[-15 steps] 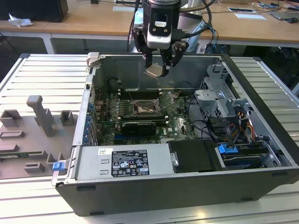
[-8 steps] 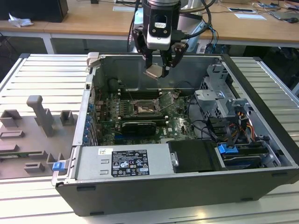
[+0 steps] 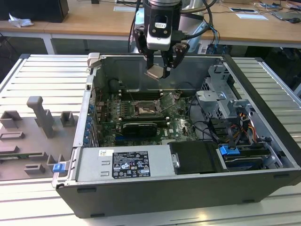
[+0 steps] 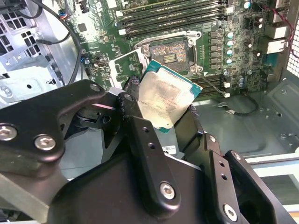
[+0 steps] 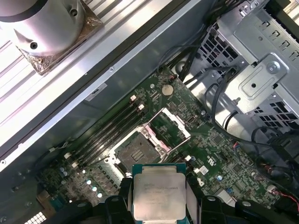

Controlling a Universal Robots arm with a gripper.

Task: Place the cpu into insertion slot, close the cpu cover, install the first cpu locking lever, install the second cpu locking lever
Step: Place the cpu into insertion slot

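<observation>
1. Here, the pincer (image 3: 159,70) hangs inside the open computer case (image 3: 117,66), above the motherboard (image 3: 181,127). It is pressed in on the cpu (image 3: 155,72).
2. In the second wrist view, the two black fingers (image 4: 130,105) clamp opposite edges of the chip. The gap between them is no wider than the chip itself. The cpu's dull silver top faces the camera, and its green rim shows along the free edges.
3. In the first wrist view, the cpu (image 5: 160,196) sits between the fingertips (image 5: 125,191). It is clear of the board and touches nothing else.
4. The insertion slot (image 5: 135,151) lies beneath and ahead of the chip. It is a dark square socket in a silver frame, and nothing is seated in it.
5. The cpu cover (image 5: 169,127) is swung up on its hinge beside the socket. It stands tilted, with the board visible through its cut-out. In the exterior view it rises on the socket's side toward the exterior view's right.
6. Long black memory slots (image 5: 110,128) run alongside the socket on its back and front sides in the exterior view.
7. Further out in the exterior view:
   - a labelled power supply (image 3: 124,162) fills the near edge of the case;
   - a grey drive cage (image 3: 221,94) with cables stands at the exterior view's right.
8. The case rests on a slatted metal counter (image 3: 42,75). Grey fixture blocks (image 3: 42,117) are at the exterior view's left.
</observation>
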